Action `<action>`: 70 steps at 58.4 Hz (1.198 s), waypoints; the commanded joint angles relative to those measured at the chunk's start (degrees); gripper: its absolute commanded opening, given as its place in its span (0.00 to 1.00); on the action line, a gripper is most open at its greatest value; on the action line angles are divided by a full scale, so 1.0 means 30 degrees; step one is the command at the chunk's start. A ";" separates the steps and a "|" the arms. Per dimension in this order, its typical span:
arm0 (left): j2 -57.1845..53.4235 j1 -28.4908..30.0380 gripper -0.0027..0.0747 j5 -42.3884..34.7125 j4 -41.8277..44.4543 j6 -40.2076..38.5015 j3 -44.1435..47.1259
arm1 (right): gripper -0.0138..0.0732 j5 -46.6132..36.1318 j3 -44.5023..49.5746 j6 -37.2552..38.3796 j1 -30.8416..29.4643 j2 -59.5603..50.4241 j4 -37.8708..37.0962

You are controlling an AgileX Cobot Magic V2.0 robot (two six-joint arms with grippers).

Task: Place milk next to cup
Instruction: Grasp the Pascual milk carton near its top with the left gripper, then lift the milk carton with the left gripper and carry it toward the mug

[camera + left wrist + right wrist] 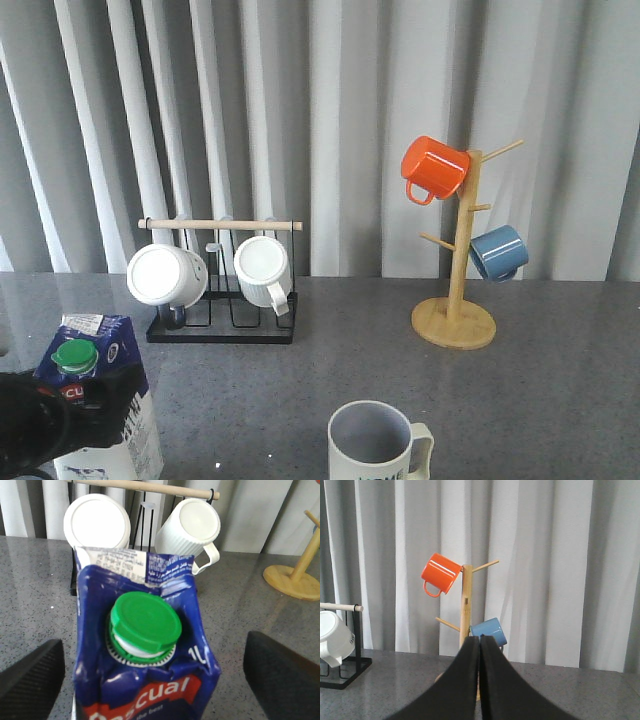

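The milk (100, 395) is a dark-blue and white carton with a green cap and a red "Pascual" band. It stands upright at the front left of the table. In the left wrist view the milk (142, 630) sits between the two black fingers (30, 680) of my left gripper (155, 680). The gripper is open, with a gap on each side of the carton. The cup (372, 445) is a white mug with a grey-blue inside, at the front centre, well to the right of the milk. My right gripper (480, 641) is shut and empty, held above the table.
A black rack (222, 328) with a wooden bar holds two white mugs (165, 275) behind the milk. A wooden mug tree (455, 300) at the back right carries an orange mug (434, 168) and a blue mug (498, 252). Grey curtains hang behind the table.
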 commanded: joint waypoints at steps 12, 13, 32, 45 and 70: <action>0.0689 -0.0088 0.70 -0.1764 -0.0209 0.0013 -0.0678 | 0.15 -0.1324 -0.0570 -0.0022 -0.0085 -0.0001 -0.0101; 0.0736 -0.0088 0.67 -0.1767 -0.0230 0.0013 -0.0678 | 0.15 -0.1324 -0.0570 -0.0022 -0.0085 -0.0001 -0.0101; 0.1025 -0.0088 0.24 -0.2373 -0.0209 -0.0006 -0.0655 | 0.15 -0.1324 -0.0570 -0.0022 -0.0085 -0.0001 -0.0101; 0.1047 -0.0088 0.12 -0.2236 -0.0209 -0.0001 -0.0655 | 0.15 -0.1324 -0.0570 -0.0022 -0.0085 -0.0001 -0.0101; 0.0541 -0.0872 0.10 -0.1307 -0.4331 0.3228 -0.1575 | 0.15 -0.1324 -0.0570 -0.0022 -0.0085 -0.0001 -0.0101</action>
